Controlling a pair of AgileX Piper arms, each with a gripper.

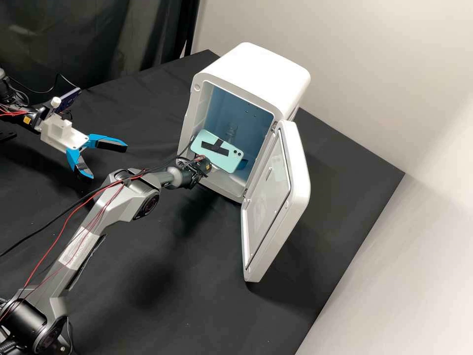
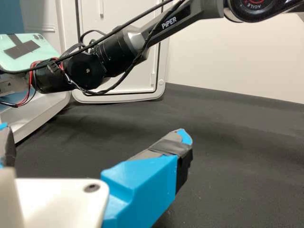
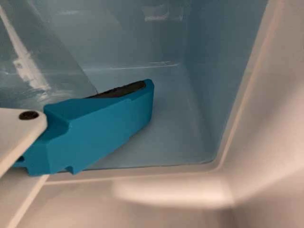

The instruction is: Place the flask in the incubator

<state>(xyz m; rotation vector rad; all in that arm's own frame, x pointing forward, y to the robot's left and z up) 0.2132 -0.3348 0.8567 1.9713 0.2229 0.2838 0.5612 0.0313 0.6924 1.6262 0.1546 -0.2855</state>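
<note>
Nearly done, I judge: the right hand [image 3: 124, 90] is inside the open incubator [image 1: 256, 74], closed on the flask [image 1: 231, 130] within its blue chamber, leaving release and withdrawal, while the left hand [image 1: 100, 156] hangs spread wide, well apart from the incubator.

You see a black desk [image 1: 345, 197] carrying an incubator [image 1: 256, 69], white outside and pale blue within. Your left gripper [image 1: 107, 160] has a white body and bright blue fingers [image 2: 142, 185] with black pads. The dark grey right arm [image 1: 123, 197] trails red and black wires and bears a mint-green phone [image 1: 219, 150] marked with black tape. The flask [image 3: 47, 61] is clear.
</note>
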